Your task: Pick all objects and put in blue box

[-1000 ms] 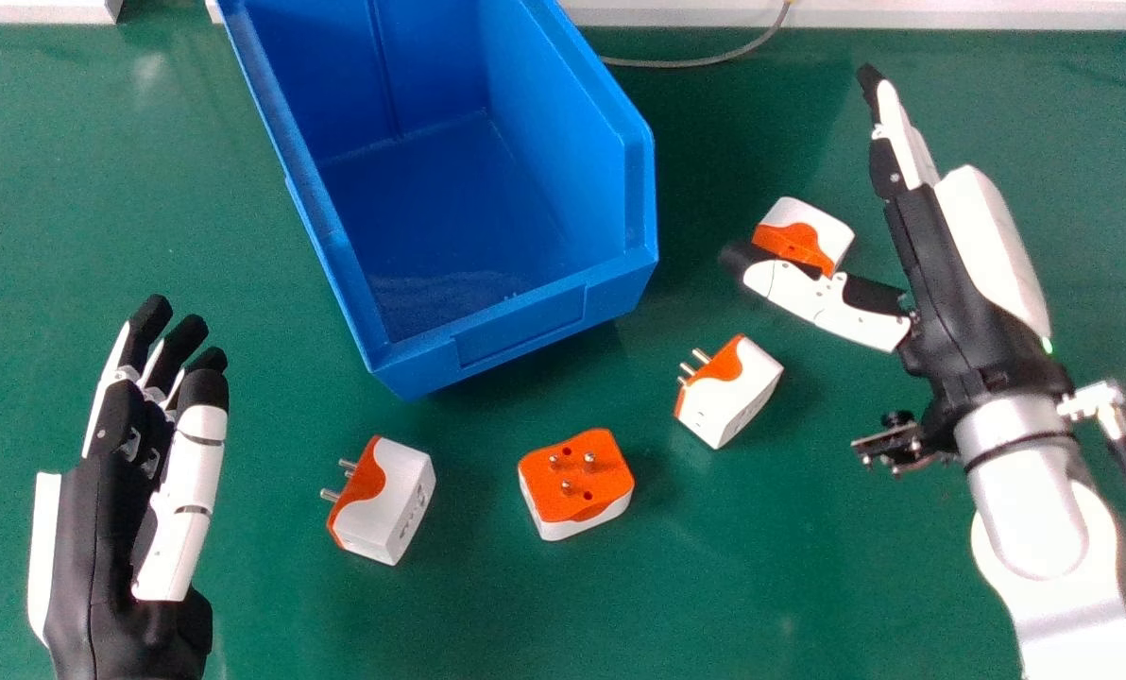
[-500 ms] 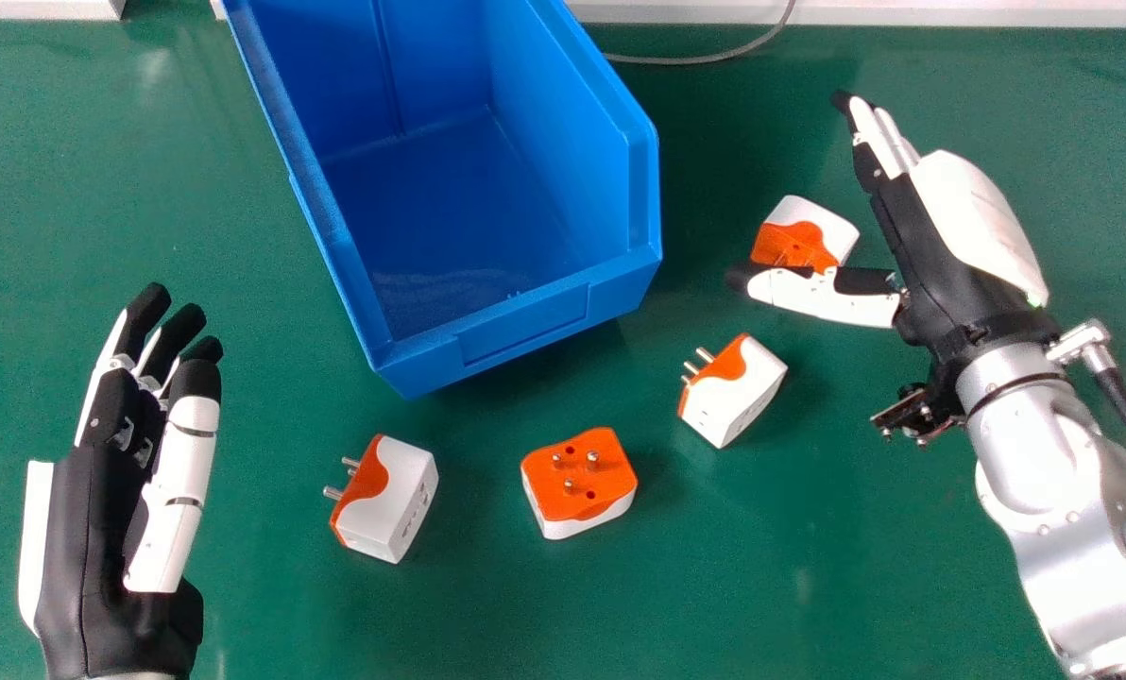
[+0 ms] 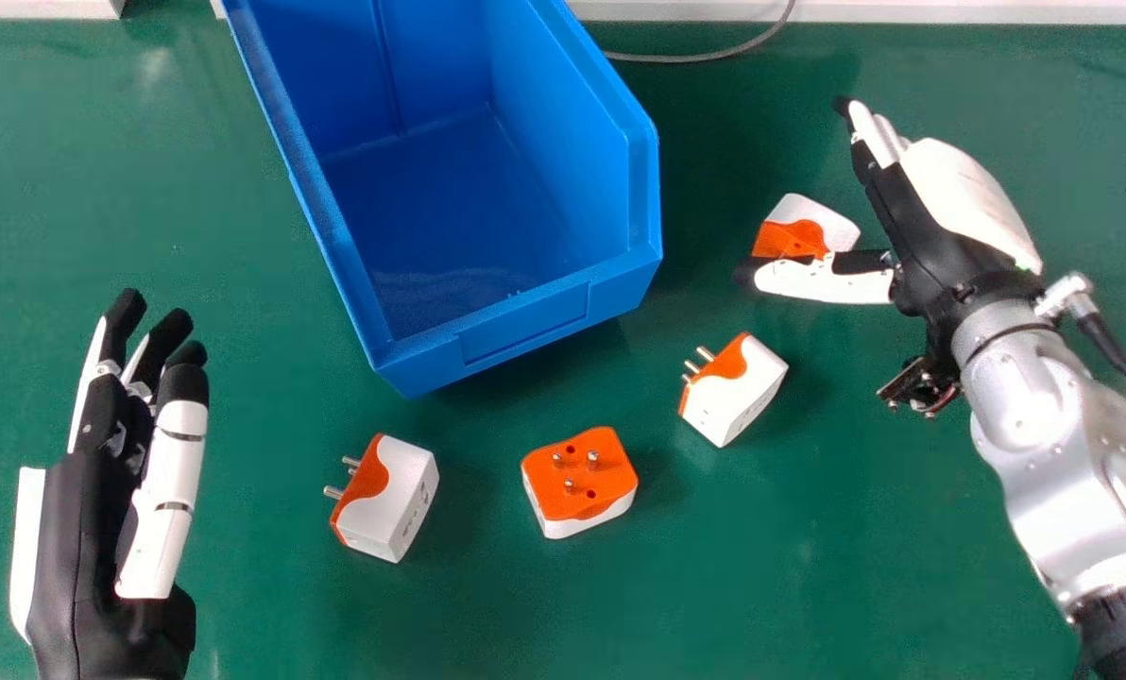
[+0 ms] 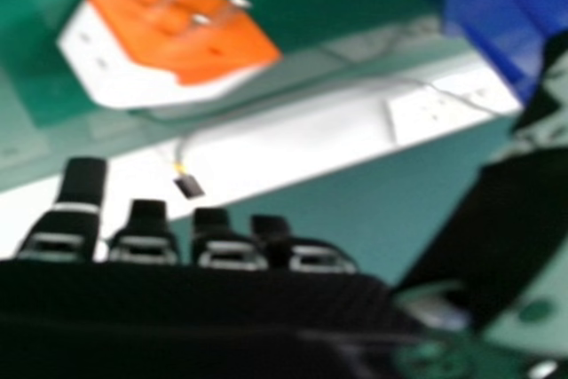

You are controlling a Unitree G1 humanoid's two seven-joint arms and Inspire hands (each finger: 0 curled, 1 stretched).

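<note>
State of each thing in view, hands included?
Left hand: open, empty
Right hand: open, empty
Blue box: upright, no adapter inside
Left adapter: on its side, pins leftward
Middle adapter: pins up
Right adapter: on its side, pins leftward
Far adapter: loose, partly hidden by right hand
Cable connector: seemingly unplugged

I see bright light over the bench (image 3: 242, 614), soft shadows just right of the plugs (image 3: 572, 515) and beside the blue box (image 3: 525, 326). Glare whitens the silver forearm (image 3: 1031, 406); my right hand view washes out along the white strip (image 4: 302, 153).
</note>
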